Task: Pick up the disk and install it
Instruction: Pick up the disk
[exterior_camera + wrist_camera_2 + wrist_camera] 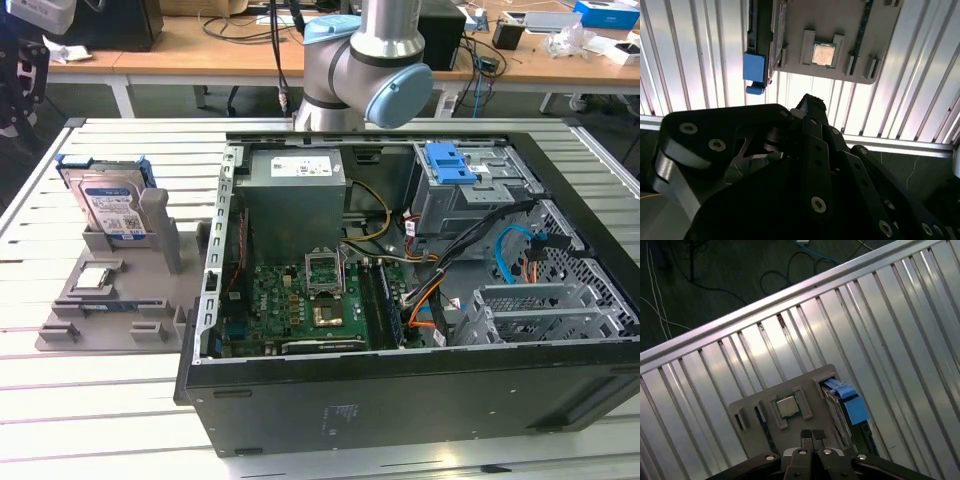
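The disk [110,200] stands tilted in a grey holder [150,300] on the exterior view's left, label facing out, blue rails along its sides. In both wrist views I see it from above and edge-on, with a blue rail end showing [847,402] [754,66]. My gripper [813,435] hangs high over the holder, shut with its two black pads together and nothing between them. In the second wrist view the black gripper body fills the foreground, its tip [812,102] above the table beside the holder.
A small square silver chip [786,406] [823,53] sits in a pocket of the holder. An open computer case [400,400] fills the exterior view's right, with a blue-topped drive bay [450,165] inside. The slatted metal table [880,330] ends at a rail, with dark floor and cables beyond.
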Action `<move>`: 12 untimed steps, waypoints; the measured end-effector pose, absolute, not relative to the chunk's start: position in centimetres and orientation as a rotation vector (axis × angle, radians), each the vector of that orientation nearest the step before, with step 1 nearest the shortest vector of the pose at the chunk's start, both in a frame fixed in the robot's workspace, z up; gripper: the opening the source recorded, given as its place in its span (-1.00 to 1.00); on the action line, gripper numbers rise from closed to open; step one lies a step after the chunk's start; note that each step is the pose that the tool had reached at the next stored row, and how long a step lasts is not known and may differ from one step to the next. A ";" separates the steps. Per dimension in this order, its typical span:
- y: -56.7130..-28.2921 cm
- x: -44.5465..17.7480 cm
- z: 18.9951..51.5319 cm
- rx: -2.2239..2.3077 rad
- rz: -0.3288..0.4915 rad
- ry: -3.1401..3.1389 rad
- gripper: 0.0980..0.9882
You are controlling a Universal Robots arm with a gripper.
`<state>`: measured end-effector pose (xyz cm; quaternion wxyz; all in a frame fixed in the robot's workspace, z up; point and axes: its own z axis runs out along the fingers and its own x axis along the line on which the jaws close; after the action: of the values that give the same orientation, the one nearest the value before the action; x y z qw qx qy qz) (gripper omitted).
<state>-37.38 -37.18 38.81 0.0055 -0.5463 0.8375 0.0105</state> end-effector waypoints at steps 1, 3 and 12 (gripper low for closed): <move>-37.2 -37.4 38.8 -1.726 0.033 2.612 -0.98; -37.2 -37.4 38.8 -1.750 0.033 2.596 -0.98; -37.2 -37.4 38.8 -1.875 0.034 2.508 -0.98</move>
<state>-37.38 -37.18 38.81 0.0048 -0.5987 0.8009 0.0108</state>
